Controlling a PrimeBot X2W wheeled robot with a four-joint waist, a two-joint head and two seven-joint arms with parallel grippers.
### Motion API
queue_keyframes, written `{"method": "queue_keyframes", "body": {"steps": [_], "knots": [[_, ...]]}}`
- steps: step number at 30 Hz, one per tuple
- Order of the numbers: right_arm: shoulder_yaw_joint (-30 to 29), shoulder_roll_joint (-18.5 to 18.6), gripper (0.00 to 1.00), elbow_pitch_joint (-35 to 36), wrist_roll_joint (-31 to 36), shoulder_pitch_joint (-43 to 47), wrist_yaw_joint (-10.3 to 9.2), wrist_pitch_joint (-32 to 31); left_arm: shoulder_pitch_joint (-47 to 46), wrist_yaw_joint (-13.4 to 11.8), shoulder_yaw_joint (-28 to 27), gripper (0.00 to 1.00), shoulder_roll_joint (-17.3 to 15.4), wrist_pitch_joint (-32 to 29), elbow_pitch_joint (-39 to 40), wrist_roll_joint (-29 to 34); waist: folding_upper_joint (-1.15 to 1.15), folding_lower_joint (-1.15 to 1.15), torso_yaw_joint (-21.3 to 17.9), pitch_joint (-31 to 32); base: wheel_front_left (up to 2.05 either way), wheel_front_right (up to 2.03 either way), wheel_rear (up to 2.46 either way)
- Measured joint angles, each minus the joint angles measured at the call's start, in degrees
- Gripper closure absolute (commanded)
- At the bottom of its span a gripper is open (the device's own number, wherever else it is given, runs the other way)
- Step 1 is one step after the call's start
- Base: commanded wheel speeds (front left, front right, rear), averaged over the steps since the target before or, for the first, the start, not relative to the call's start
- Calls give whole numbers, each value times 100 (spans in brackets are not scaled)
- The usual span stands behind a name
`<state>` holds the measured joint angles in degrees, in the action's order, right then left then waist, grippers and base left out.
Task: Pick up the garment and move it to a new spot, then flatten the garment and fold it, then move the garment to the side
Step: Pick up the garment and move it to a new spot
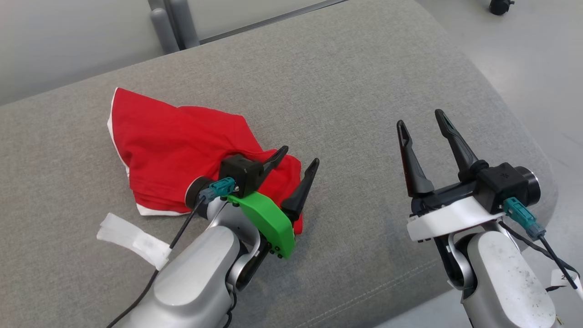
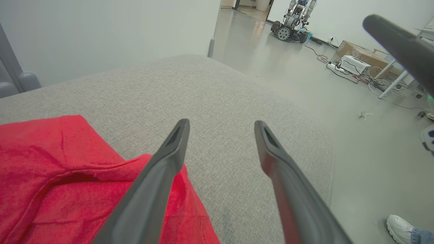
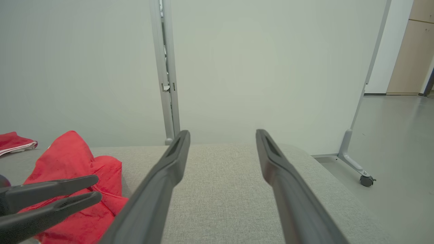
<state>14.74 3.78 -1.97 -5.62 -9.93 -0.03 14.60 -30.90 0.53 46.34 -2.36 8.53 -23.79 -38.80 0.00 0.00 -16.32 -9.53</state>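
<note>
Left claw (image 1: pixel 300 155) open over crumpled red garment (image 1: pixel 173 141); right claw (image 1: pixel 420 117) open, empty.
Grey cushion (image 1: pixel 341 91) carries garment on its left part; likely flattening step; next: pinch edges, spread flat.

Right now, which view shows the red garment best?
Head view: nearly the whole garment, white trim included. Left wrist view catches one corner; right wrist view a low side-on heap partly behind the left tool.
</note>
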Motion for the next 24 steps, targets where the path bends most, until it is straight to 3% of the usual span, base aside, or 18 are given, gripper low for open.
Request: {"method": "queue_keyframes", "body": {"steps": [8,24], "knots": [[-22,15,0,-42,1,11,5,0,-115,-68,-156,0,-3,318,-213,445,0,0,324,51,0,0,0],[153,27,0,-223,11,103,183,-1,479,-535,-1049,0,-382,471,-1038,57,0,0,1212,283,0,0,0]]}}
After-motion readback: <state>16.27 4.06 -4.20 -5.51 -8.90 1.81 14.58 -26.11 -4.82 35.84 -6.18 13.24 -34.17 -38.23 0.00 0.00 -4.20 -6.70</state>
